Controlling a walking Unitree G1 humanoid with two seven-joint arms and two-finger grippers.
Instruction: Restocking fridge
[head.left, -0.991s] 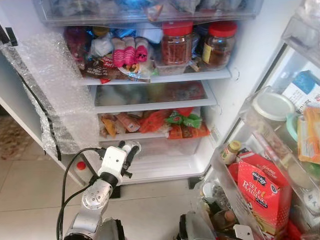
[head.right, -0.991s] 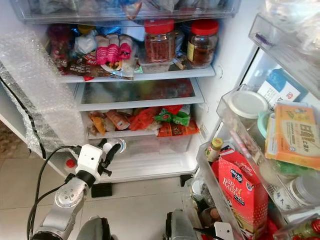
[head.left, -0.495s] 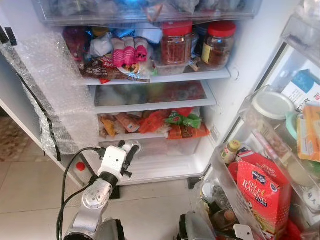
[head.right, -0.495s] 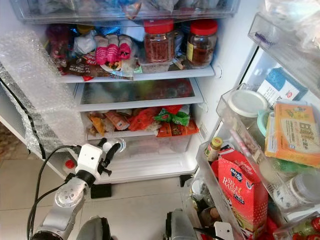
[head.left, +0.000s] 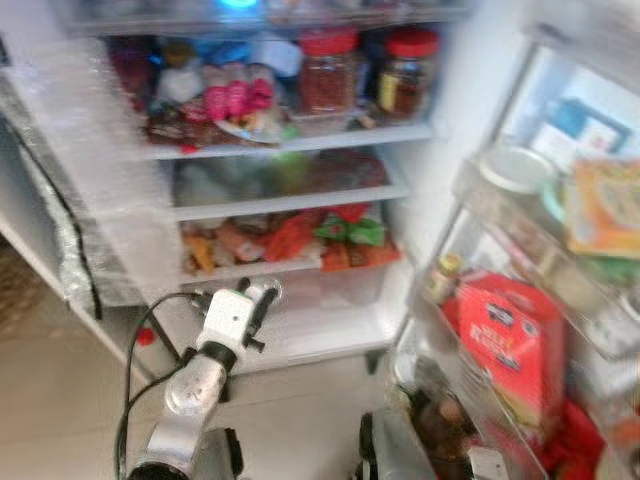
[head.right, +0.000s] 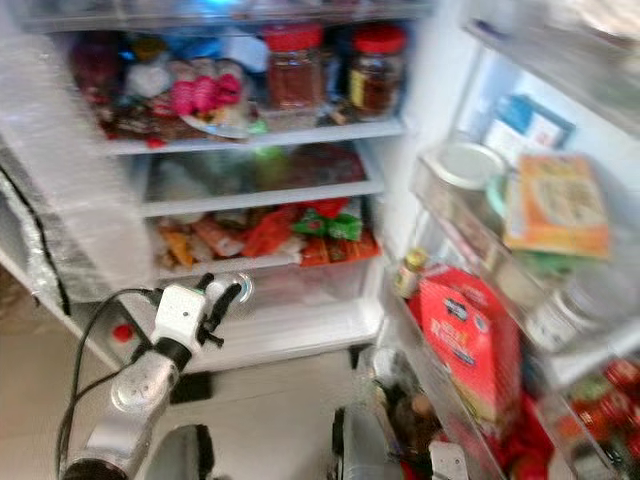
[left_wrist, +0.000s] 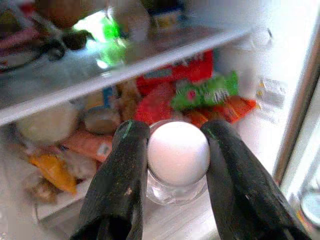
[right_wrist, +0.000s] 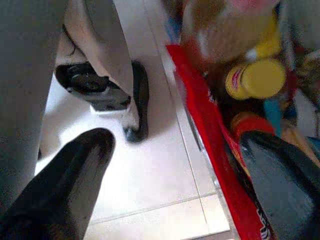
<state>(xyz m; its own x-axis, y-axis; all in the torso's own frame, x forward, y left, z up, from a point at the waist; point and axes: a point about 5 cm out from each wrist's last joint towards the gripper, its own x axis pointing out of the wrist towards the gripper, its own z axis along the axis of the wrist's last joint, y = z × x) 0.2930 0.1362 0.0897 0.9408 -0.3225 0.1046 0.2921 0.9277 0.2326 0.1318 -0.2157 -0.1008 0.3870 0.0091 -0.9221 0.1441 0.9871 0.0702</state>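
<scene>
My left gripper (head.left: 262, 292) is raised in front of the open fridge, level with the clear bottom drawer (head.left: 335, 290). It is shut on a small clear jar with a round white lid (left_wrist: 178, 153), which sits between both black fingers (left_wrist: 125, 165). Beyond the jar lie bright snack packets (head.left: 300, 238) on the lower shelf. My right gripper (right_wrist: 177, 142) hangs low and open over the floor tiles, beside the door's bottom bin.
Two red-lidded jars (head.left: 328, 70) stand on the upper shelf among bags. The door bins on the right hold a red flour box (head.left: 515, 345), bottles and tubs. Bubble wrap (head.left: 80, 200) covers the fridge's left wall. Tiled floor (head.left: 60, 400) lies below.
The whole picture has shifted and blurred, so the camera moved. The left gripper has moved a little with the jar, still before the bottom drawer.
</scene>
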